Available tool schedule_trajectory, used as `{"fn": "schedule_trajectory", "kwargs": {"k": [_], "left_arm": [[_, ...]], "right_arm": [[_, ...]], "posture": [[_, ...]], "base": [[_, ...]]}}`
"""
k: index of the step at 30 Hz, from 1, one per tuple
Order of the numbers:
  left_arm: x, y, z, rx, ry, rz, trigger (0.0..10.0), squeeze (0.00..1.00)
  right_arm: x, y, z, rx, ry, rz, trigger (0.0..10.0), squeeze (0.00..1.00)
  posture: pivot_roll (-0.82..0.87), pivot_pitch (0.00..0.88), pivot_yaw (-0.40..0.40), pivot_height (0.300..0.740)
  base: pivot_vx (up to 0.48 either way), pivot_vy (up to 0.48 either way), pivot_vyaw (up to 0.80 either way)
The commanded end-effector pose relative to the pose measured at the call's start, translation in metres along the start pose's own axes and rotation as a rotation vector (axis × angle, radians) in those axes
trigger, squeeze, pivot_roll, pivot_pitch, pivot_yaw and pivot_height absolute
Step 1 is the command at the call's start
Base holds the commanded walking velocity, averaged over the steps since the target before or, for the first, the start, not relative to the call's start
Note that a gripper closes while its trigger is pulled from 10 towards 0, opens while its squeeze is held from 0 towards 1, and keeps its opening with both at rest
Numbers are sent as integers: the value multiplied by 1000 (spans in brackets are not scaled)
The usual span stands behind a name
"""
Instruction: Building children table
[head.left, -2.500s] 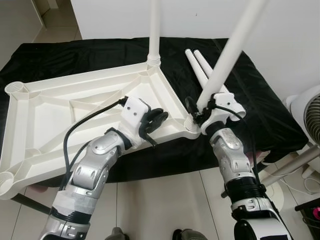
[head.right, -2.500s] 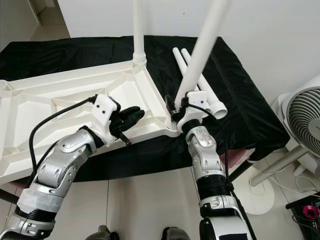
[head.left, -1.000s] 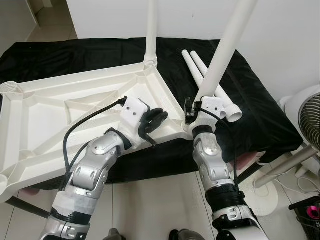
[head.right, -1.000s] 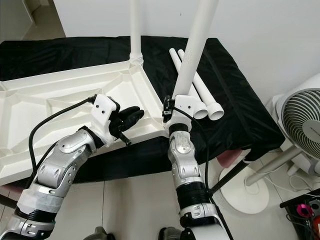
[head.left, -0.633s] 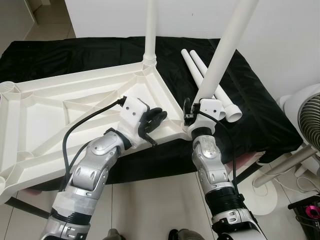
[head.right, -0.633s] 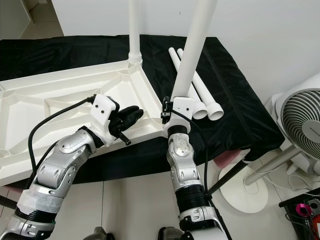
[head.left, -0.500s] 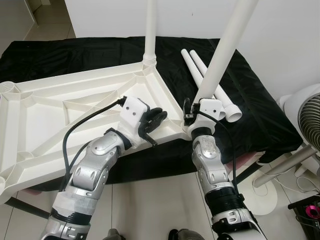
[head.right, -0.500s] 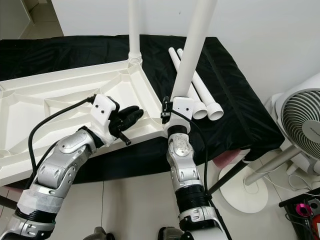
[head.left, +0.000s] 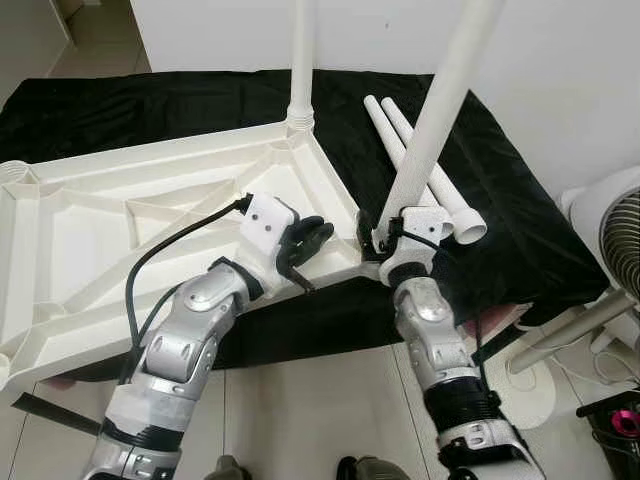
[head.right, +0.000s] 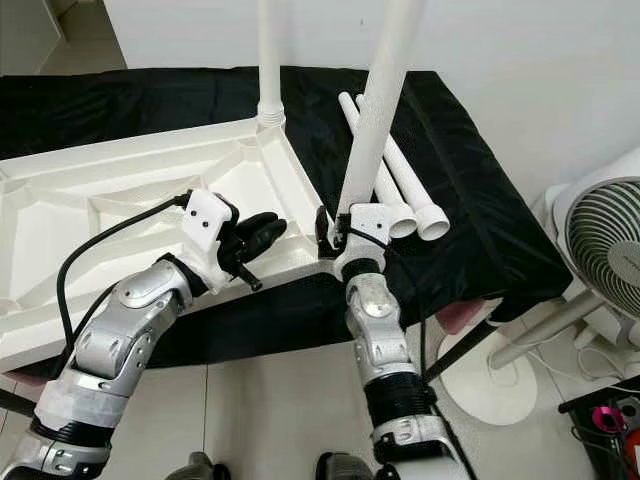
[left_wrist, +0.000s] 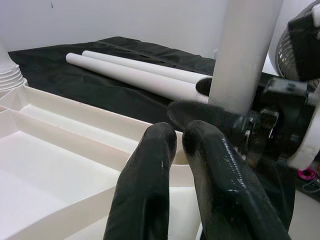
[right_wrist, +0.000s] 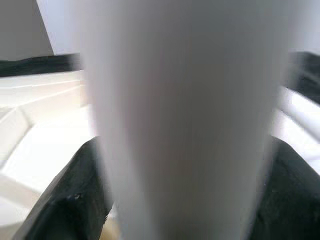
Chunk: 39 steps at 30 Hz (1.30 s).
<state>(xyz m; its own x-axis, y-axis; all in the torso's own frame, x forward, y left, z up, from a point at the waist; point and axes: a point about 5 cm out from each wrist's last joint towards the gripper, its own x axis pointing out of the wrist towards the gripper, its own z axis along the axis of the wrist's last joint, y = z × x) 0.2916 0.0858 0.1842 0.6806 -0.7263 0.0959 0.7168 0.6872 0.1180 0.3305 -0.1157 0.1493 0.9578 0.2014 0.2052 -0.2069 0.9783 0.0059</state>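
A white tabletop (head.left: 90, 250) lies upside down on a table under black cloth (head.left: 520, 230). One white leg (head.left: 301, 60) stands screwed into its far right corner. My right gripper (head.left: 388, 232) is shut on a second leg (head.left: 435, 110), gripping it near the base. That leg leans right, its foot at the tabletop's near right corner. In the right wrist view the leg (right_wrist: 185, 115) sits between the black fingers (right_wrist: 80, 190). My left gripper (head.left: 318, 235) is shut on nothing and hovers above the tabletop's near rim beside that corner; its fingers (left_wrist: 150, 190) touch each other.
Two loose white legs (head.left: 425, 165) lie side by side on the cloth right of the tabletop. A white pedestal fan (head.left: 620, 230) stands on the tiled floor to the right, its round base (head.left: 530, 385) close to my right arm.
The held leg stands steeper than 2.5 s ago and its foot sits slightly lower at the corner. My right forearm has swung a little. The left gripper stays put.
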Motion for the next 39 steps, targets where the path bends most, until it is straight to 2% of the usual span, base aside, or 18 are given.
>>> {"fn": "schedule_trajectory", "kwargs": {"k": [1, 3, 4, 5, 7, 8, 9, 10, 11, 19, 20, 26, 27, 28, 31, 34, 35, 39], "left_arm": [[-1, -2, 0, -12, 1, 4, 10000, 0], [0, -2, 0, -13, 0, 4, 10000, 0], [0, -2, 0, -13, -1, 3, 10000, 0], [1, -2, 0, -13, -2, 3, 10000, 0], [1, -2, 0, -13, -4, 3, 10000, 0], [1, -2, 0, -13, -4, 3, 10000, 0], [1, -3, 0, -13, -5, 4, 10000, 0], [1, -3, 0, -13, -5, 4, 10000, 0], [1, -3, 1, -13, -7, 5, 10000, 0], [1, -2, 2, -17, -13, 17, 10000, 0], [0, -2, 2, -19, -13, 18, 10000, 0], [0, -3, 2, -22, -13, 18, 10000, 0], [-1, -3, 2, -22, -12, 17, 10000, 0], [-1, -2, 2, -23, -9, 17, 10000, 0], [-1, -2, 2, -23, -9, 17, 10000, 0], [-2, -2, 1, -23, -7, 18, 10000, 0], [-2, -2, 1, -23, -7, 18, 10000, 0], [-3, -3, 1, -27, -5, 22, 10000, 0]], "right_arm": [[3, -2, 4, -4, -25, 38, 10000, 0], [4, -5, 6, -7, -29, 69, 10000, 0], [6, -9, 9, -18, -39, 103, 6588, 0], [7, -12, 11, -25, -40, 134, 4941, 0], [8, -15, 12, -40, -41, 184, 3882, 0], [8, -15, 12, -40, -41, 184, 3882, 0], [8, -16, 12, -32, -34, 202, 3137, 0], [8, -16, 12, -32, -34, 202, 3137, 0], [8, -18, 11, -35, -23, 229, 0, 0], [5, -30, 1, -67, 41, 279, 0, 0], [4, -31, -2, -68, 58, 269, 10000, 0], [3, -31, -7, -62, 79, 217, 10000, 0], [3, -29, -9, -57, 86, 191, 10000, 0], [3, -27, -13, -68, 115, 110, 10000, 0], [4, -25, -15, -66, 133, 74, 10000, 0], [3, -16, -19, -56, 175, -63, 10000, 0], [3, -16, -19, -56, 175, -63, 10000, 0], [1, 1, -18, -4, 159, -149, 10000, 0]], "posture": [[-37, 75, -17, 740], [-39, 73, -16, 740], [-39, 73, -16, 740], [-40, 70, -17, 740], [-39, 68, -18, 740], [-39, 68, -18, 740], [-37, 66, -21, 740], [-37, 66, -21, 740], [-36, 65, -22, 740], [-33, 66, -25, 740], [-35, 69, -25, 740], [-36, 77, -24, 740], [-36, 80, -24, 740], [-36, 82, -25, 740], [-36, 82, -25, 740], [-30, 83, -30, 740], [-30, 83, -30, 740], [-27, 84, -30, 740]], "base": [[0, 0, 0], [0, 0, 0], [0, 0, 0], [0, 0, 0], [0, 0, 0], [0, 0, 0], [0, 0, 0], [0, 0, 0], [0, 0, 0], [0, 0, 0], [0, 0, 0], [0, 0, 0], [0, 0, 0], [0, 0, 0], [0, 0, 0], [0, 0, 0], [0, 0, 0], [0, 0, 0]]}}
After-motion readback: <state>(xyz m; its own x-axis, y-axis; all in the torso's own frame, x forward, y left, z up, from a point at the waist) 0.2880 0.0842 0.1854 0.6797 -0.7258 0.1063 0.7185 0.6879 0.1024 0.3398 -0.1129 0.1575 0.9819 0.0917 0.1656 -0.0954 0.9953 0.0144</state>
